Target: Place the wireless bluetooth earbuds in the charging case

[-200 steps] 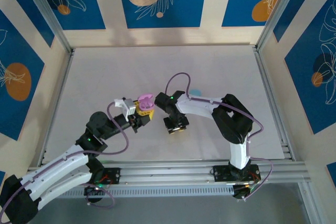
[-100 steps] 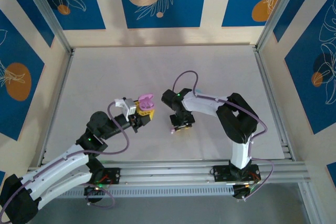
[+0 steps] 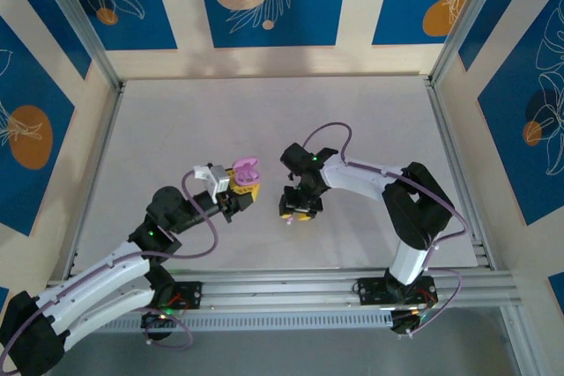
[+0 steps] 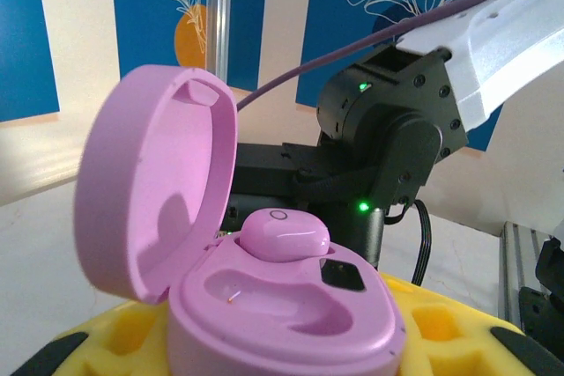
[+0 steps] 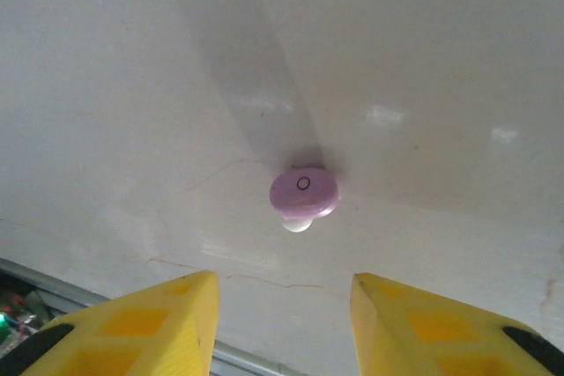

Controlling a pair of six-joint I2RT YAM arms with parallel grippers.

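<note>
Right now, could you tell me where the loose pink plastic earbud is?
The pink earbud lies on the white table in the right wrist view, just beyond the gap between the right gripper's open yellow fingers.

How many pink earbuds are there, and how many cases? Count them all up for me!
Pink charging case: 1, lid open
Pink earbuds: 2, seated earbud in the case, loose earbud on the table
Total: 3

Bare table (image 5: 441, 85) rings the earbud (image 5: 303, 193) under the right hand's (image 5: 282, 281) spread fingers; the left hand's (image 3: 246, 185) case (image 4: 291, 328) stands aside.
</note>
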